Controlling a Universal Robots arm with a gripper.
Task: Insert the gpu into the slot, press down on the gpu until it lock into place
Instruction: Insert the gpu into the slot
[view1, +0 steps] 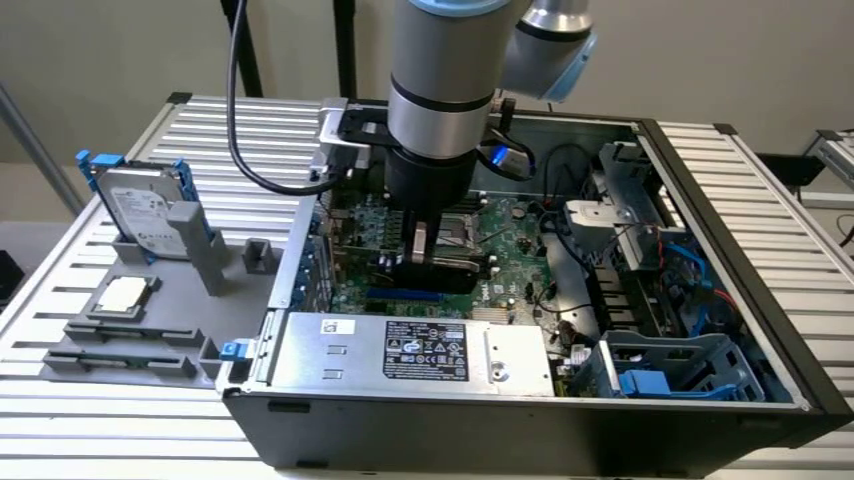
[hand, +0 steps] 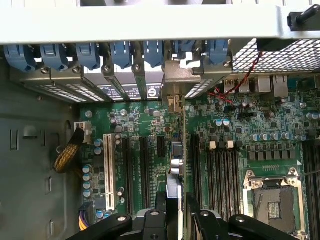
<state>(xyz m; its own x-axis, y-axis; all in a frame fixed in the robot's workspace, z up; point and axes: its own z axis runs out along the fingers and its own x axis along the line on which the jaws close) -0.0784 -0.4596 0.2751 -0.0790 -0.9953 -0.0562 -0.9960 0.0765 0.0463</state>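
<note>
The desk (view1: 747, 170) is ribbed aluminium and carries an open computer case (view1: 534, 430) lying on its side. A green motherboard (view1: 514, 240) covers the case floor. A silver power-supply box (view1: 334, 350) sits along the near wall of the case. On a grey holder at the exterior view's left, outside the case, a silver hard drive (view1: 140, 210) in a blue frame stands upright.

I am lowered into the case over the motherboard. The graphics card (view1: 447, 272) is black and is held on edge. It is directly over the blue slot (view1: 400, 297) and runs parallel to it. A strip of the slot shows along the card's near side. I cannot tell whether the card's lower edge is in the slot or just above it.

In the wrist view the card (hand: 173, 167) appears edge-on, lying between the white slot (hand: 108, 170) and the black memory slots (hand: 220, 167). My fingers (hand: 162, 210) are pinching the card, one on each face, near its top edge.
</note>
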